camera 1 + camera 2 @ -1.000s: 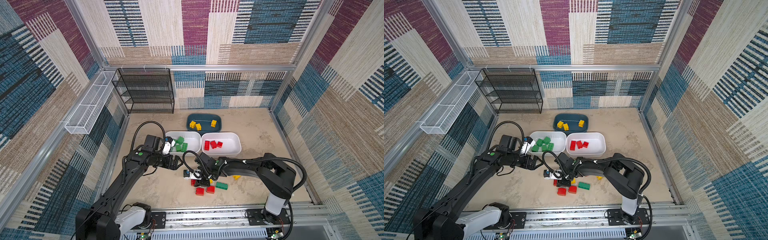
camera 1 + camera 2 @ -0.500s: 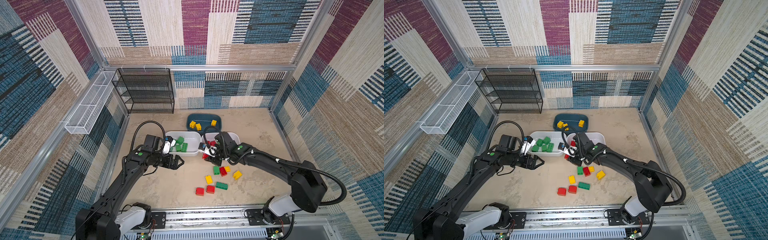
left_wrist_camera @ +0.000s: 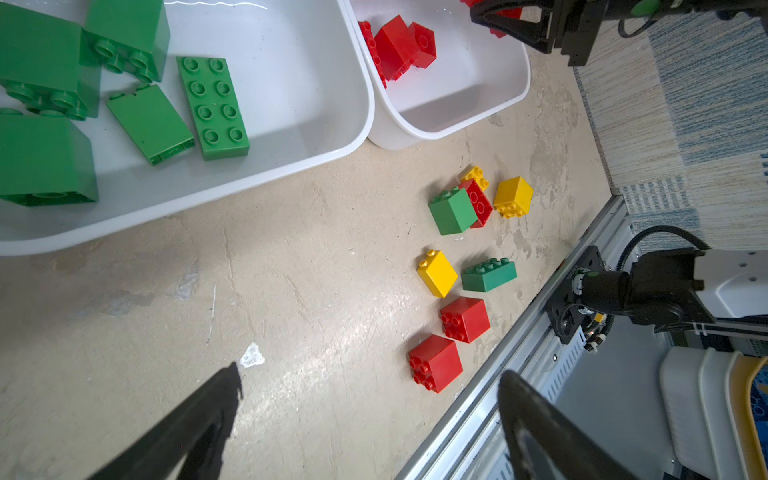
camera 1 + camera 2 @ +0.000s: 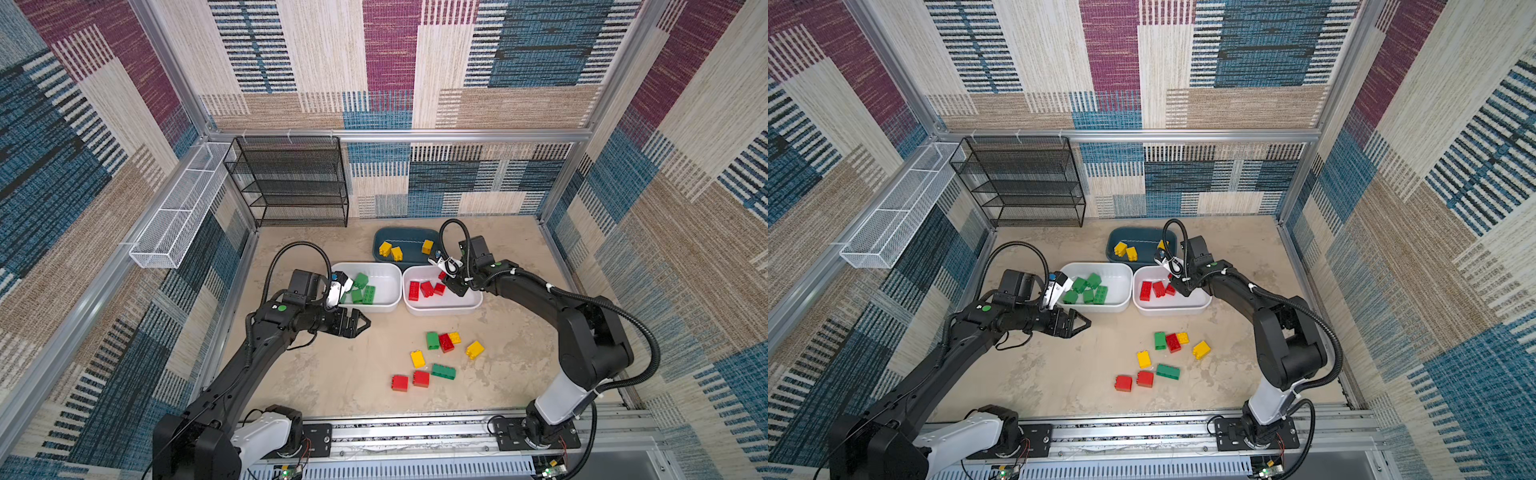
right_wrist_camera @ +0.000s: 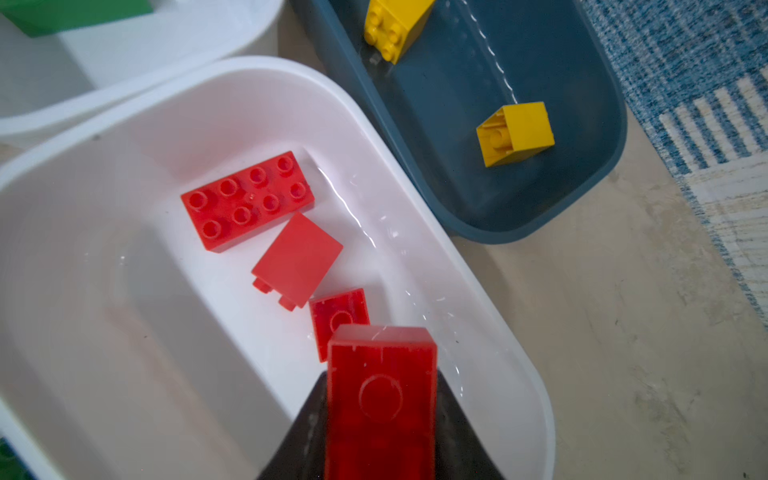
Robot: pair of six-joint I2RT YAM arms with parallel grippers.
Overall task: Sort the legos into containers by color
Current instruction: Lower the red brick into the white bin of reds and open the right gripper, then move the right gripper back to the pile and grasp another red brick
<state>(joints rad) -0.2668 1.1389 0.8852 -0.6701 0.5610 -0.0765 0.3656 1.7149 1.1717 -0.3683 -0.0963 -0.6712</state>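
Right fingers (image 5: 457, 440) are clamping a red brick (image 5: 380, 399), now hanging over the white tub (image 5: 145, 332) after coming across from the loose legos (image 3: 488, 274), so release looks due next; left fingers (image 3: 199, 424) are hovering spread and empty above the tabletop (image 3: 291, 291). Tubs are holding three reds (image 5: 249, 199), five greens (image 3: 212, 108), three yellows (image 4: 397, 252); eight are lying loose: three red, three yellow, two green.
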